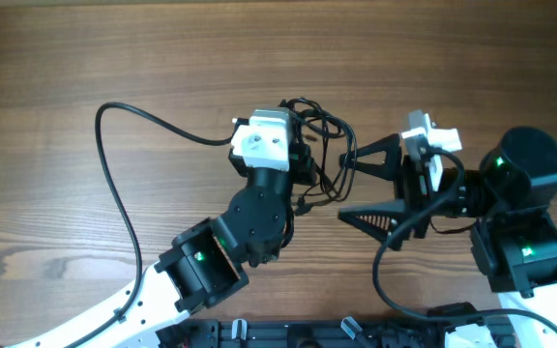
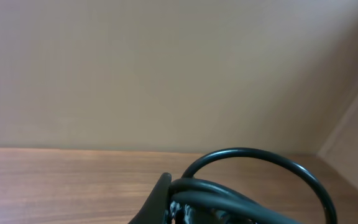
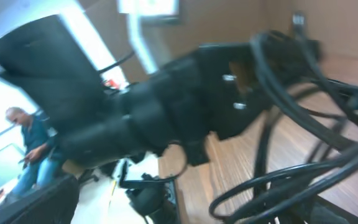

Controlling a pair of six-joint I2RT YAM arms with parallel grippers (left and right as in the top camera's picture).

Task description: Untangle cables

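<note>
The left tool (image 1: 303,159), grip impossible to tell, sat among the cables (image 1: 323,128) while the right tool (image 1: 344,186) gaped empty beside them, seemingly to pick a strand.

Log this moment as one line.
left hand: at cables, grip unclear | right hand: open, beside tangle | cables: tangled, not yet separated
</note>
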